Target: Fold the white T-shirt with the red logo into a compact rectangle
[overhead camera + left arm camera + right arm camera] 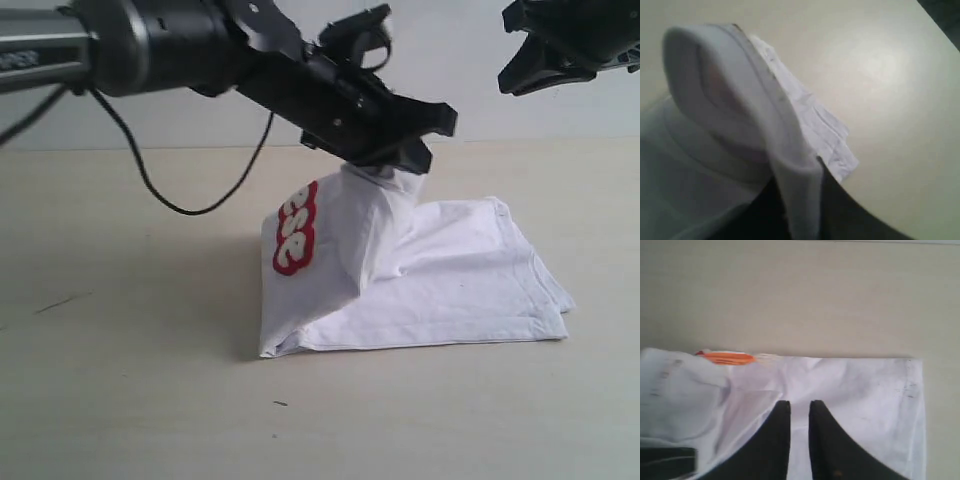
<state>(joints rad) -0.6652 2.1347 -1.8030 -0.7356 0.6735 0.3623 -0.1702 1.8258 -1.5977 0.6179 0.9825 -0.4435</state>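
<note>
Just below the left gripper (400, 155), on the raised fold of the white T-shirt (450, 280), the red logo (295, 228) showed only the sideways white letters "ese". Far behind that gripper, the silver link (35, 55) of its arm bore dark letters that seemed to end in "PER", cut off by the frame edge. The orange neck tag (725, 358), just ahead of the right gripper (799, 407), carried no legible print.

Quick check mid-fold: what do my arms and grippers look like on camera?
Both grippers are black and angular. The left gripper follows a glossy black cylindrical joint and a silver-grey link with dark lettering, too cut off to read. A thin black cable loops below. The right gripper's fingers taper to blunt tips.
</note>
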